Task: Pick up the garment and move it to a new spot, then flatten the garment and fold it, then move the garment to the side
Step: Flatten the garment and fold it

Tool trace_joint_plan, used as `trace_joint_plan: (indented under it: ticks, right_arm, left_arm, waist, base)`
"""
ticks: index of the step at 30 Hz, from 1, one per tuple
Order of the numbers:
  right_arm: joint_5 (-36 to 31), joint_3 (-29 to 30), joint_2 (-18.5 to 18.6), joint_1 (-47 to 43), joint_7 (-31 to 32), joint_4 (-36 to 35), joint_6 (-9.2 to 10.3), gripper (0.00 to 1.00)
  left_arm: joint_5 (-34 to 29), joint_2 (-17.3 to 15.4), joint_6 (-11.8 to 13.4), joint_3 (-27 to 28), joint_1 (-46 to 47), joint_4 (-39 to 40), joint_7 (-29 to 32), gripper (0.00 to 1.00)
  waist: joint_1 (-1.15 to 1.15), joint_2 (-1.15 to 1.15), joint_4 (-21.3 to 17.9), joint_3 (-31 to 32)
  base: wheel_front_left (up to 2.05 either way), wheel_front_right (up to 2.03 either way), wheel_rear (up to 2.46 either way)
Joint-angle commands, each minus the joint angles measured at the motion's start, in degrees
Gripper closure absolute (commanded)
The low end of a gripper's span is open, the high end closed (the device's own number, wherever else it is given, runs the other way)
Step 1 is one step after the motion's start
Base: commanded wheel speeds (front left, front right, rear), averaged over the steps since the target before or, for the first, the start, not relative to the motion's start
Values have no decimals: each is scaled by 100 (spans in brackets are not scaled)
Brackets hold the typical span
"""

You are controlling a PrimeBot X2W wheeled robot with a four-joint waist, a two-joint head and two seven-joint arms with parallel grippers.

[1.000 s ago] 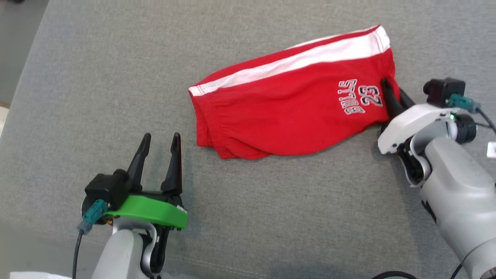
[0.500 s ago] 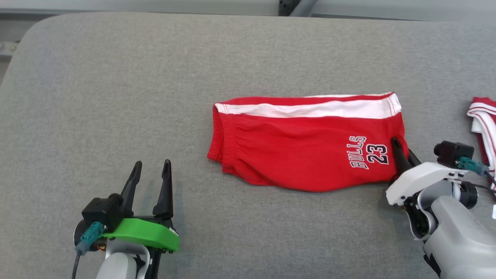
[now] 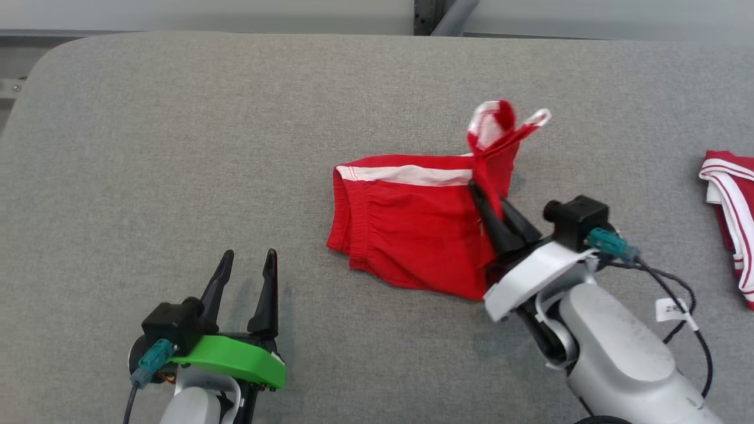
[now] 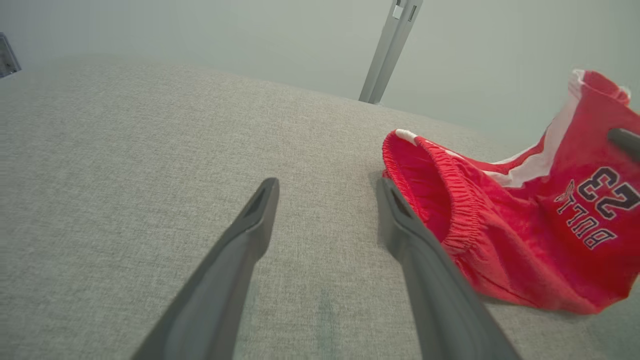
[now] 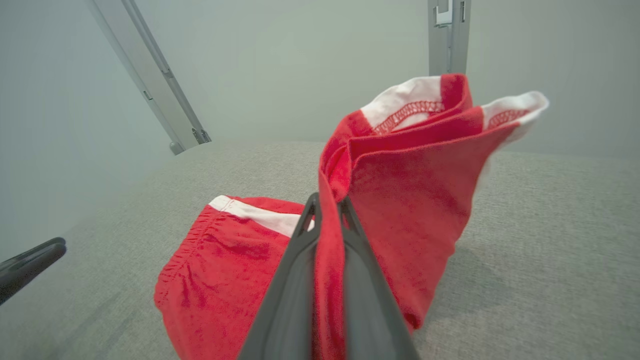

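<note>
Right gripper [image 3: 488,195] jaws clamp shorts' [image 3: 412,229] raised hem [image 3: 505,119], long axis running left to waistband [image 3: 346,212]; left gripper [image 3: 250,254] jaws spread.

"BULL" and "23" on red shorts [image 4: 520,240]

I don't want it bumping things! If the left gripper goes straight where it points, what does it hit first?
Probably nothing: ahead of the left gripper lies bare grey table. The red shorts sit just right of its line, though depth is unclear.
</note>
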State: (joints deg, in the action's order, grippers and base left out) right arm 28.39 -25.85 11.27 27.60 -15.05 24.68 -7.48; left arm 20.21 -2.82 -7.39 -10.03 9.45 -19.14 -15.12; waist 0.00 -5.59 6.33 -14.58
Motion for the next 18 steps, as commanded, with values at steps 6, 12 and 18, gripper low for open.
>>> trace_joint_plan:
  ticks: [6,12,18]
  right_arm:
    - [126,-1106,-413,283,20,287,0,100]
    - [408,-1639,-737,588,-13,692,0,0]
    - [312,-1114,-714,405,-9,523,1,0]
  left_arm:
    - [50,-17,-20,-134,20,-38,3,0]
    - [-21,-18,-21,-101,-53,-53,2,0]
    - [-155,-17,-21,314,-158,-22,2,0]
  waist:
    - [0,0,540,15]
    - [0,0,719,43]
    - [0,0,314,141]
  base:
    - [0,0,0]
    - [0,0,0]
    - [0,0,0]
